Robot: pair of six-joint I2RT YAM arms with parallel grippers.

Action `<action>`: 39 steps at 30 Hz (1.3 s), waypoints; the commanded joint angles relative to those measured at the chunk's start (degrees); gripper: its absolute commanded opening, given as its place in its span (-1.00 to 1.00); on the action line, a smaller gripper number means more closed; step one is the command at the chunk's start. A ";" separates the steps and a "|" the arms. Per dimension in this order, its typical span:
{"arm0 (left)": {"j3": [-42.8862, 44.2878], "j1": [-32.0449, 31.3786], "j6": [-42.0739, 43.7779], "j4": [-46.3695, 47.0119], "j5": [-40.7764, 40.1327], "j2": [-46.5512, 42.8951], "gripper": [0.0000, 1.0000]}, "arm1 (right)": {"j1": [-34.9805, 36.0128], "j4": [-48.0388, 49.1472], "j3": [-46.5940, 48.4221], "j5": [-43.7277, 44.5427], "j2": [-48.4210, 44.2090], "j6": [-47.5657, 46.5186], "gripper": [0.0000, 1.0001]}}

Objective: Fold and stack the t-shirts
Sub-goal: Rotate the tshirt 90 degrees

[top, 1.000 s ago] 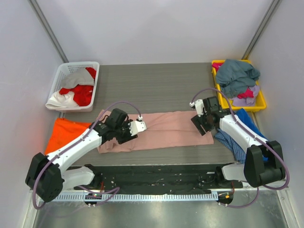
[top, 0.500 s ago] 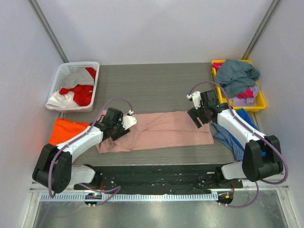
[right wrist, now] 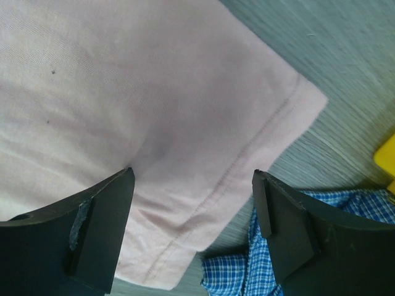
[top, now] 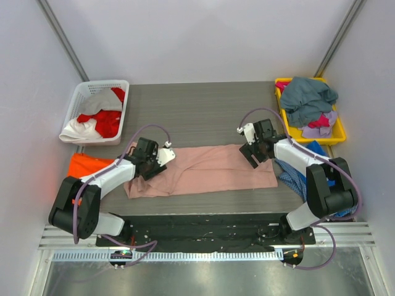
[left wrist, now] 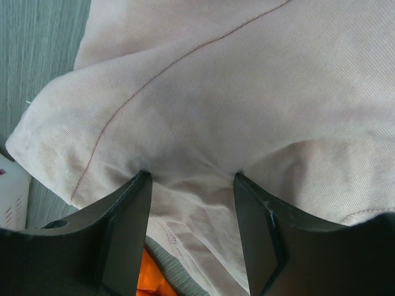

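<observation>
A dusty-pink t-shirt (top: 210, 169) lies flat across the middle of the table, folded into a long strip. My left gripper (top: 152, 163) stands open over its left end, fingertips (left wrist: 126, 216) resting on the pink t-shirt (left wrist: 234, 92), which puckers slightly between them. My right gripper (top: 252, 152) is open over the right end, its jaws straddling the hemmed corner of the pink t-shirt (right wrist: 154, 92). An orange t-shirt (top: 83, 168) lies at the left beside the strip's end and shows as a sliver of orange t-shirt (left wrist: 157, 277). Neither gripper (left wrist: 191, 180) (right wrist: 192, 176) holds anything.
A blue checked shirt (top: 303, 176) lies just right of the pink strip, and the checked shirt (right wrist: 247, 271) shows by my right finger. At the back left stands a white basket (top: 81, 92) with red and white shirts. A yellow bin (top: 338, 132) at the back right holds grey-teal and pink garments.
Both jaws have opened wider. My left gripper has drawn back leftward toward the shirt's left end. My right gripper has moved away and left along the right end.
</observation>
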 commanded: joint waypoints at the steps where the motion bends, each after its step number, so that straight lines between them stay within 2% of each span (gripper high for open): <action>1: 0.78 0.69 1.16 2.83 0.27 2.62 0.19 | 1.00 4.15 -0.95 -0.25 2.88 -2.07 0.69; 8: 1.57 1.22 1.60 4.41 -2.01 6.13 0.21 | 1.35 5.21 -3.76 -0.95 4.38 -4.62 0.70; 17: 15.53 3.94 0.19 2.93 -3.51 22.20 0.19 | 3.37 2.40 -7.18 -1.92 -0.62 -6.12 0.70; 23: 31.43 4.29 -2.52 -3.49 -4.64 33.88 0.19 | 5.74 0.47 -8.24 -3.50 -2.30 -7.08 0.70; 28: 49.62 4.29 -6.48 -9.90 -6.23 43.39 0.18 | 9.43 -0.76 -8.33 -3.59 -4.14 -7.17 0.70; 35: 74.48 4.12 -10.71 -14.92 -9.05 56.13 0.18 | 16.98 -1.91 -7.89 -5.79 -5.29 -6.47 0.70; 39: 83.56 2.63 -10.19 -15.71 -11.94 62.29 0.19 | 21.90 -0.33 -7.45 -5.88 -3.71 -5.77 0.70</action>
